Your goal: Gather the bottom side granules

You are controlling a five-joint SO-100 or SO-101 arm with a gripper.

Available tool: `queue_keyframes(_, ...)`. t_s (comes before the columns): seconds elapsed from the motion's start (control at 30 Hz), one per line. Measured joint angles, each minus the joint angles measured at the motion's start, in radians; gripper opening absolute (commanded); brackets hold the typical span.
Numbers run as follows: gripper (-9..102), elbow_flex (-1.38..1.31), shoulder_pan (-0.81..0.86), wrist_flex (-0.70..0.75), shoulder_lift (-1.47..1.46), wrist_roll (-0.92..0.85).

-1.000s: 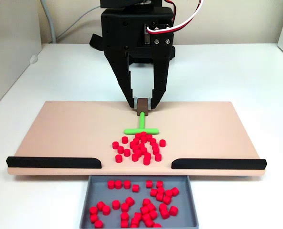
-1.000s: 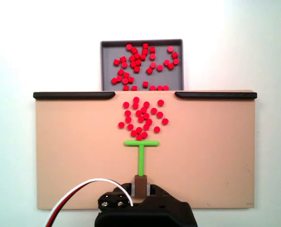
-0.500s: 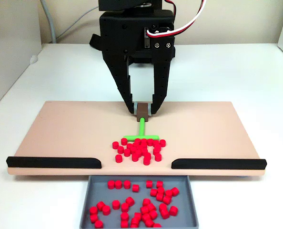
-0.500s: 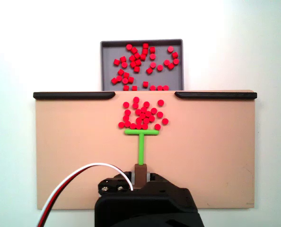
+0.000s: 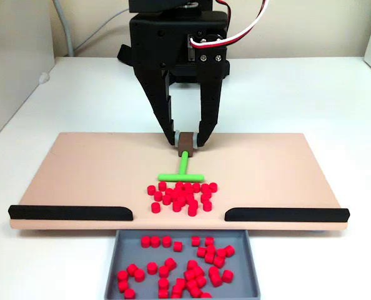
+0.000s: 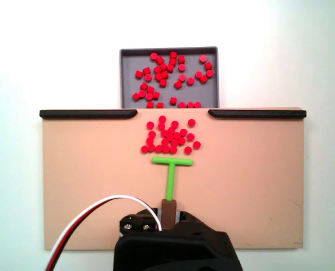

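Right now the black gripper (image 5: 186, 141) stands over the far edge of the beige board (image 5: 79, 169), its two fingers closed on the brown handle block (image 5: 186, 142) of the green T-shaped tool (image 5: 180, 172). In the other fixed view the same gripper (image 6: 168, 215) sits at the bottom of the picture, clamped on that brown block (image 6: 168, 209), with the green stem running up to the crossbar (image 6: 172, 162).

The crossbar lies just clear of the red granules (image 5: 182, 195), a narrow strip of bare board showing between them in both fixed views. This cluster of granules (image 6: 168, 138) sits bunched near the middle of the board, in line with the gap between the two black rails (image 6: 88, 113) along the board's edge. Beyond that gap a grey tray (image 6: 126, 68) holds many more loose red granules (image 6: 170, 79), spread unevenly across its floor. A red and white cable (image 6: 94, 217) curves away from the gripper body.
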Motion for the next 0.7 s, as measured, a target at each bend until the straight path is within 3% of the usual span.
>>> queue_keyframes(0.37,0,-0.118,-0.029,0.262,0.143,0.04)
queue_keyframes(0.7,0,-0.118,-0.032,0.318,0.206,0.011)
